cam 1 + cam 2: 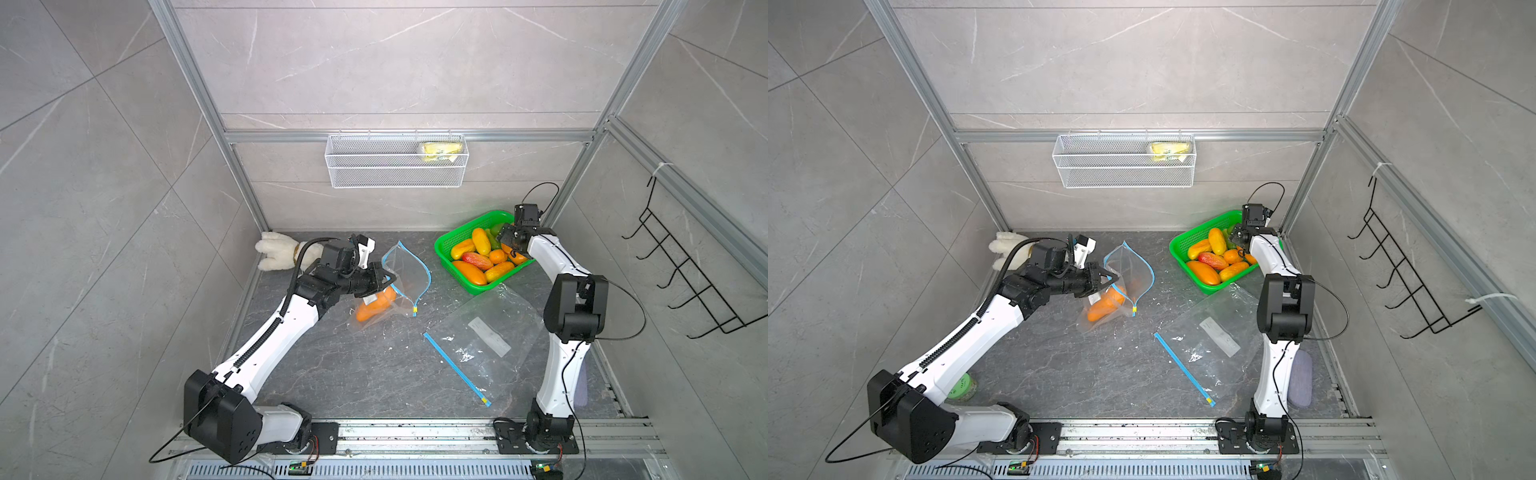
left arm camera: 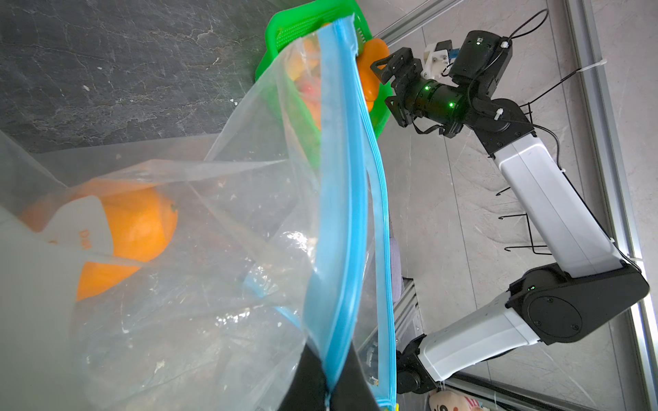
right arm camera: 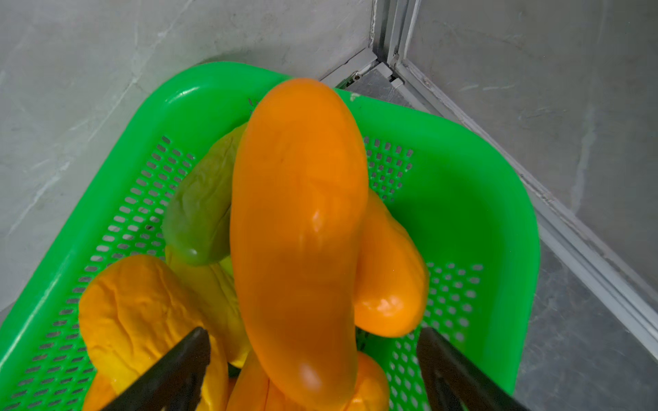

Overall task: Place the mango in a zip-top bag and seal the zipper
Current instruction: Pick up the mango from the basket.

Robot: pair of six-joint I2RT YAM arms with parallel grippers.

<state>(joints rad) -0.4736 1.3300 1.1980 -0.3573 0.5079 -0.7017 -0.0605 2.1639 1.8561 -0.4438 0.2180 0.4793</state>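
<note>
Straddles topmost mango (image 3: 299,213) in green basket (image 3: 463,178) with right pincer (image 3: 313,331), jaws wide, not gripping. Pinches bag (image 1: 409,266) by its blue rim in closed left pincer (image 1: 385,281). Looks smooth, firm, slippery: best clamped across middle.

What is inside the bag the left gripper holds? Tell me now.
Inside the zip-top bag, held open by the left gripper, lies an orange mango. The bag's white label covers part of it, so whether more fruit lies beneath cannot be told.
</note>
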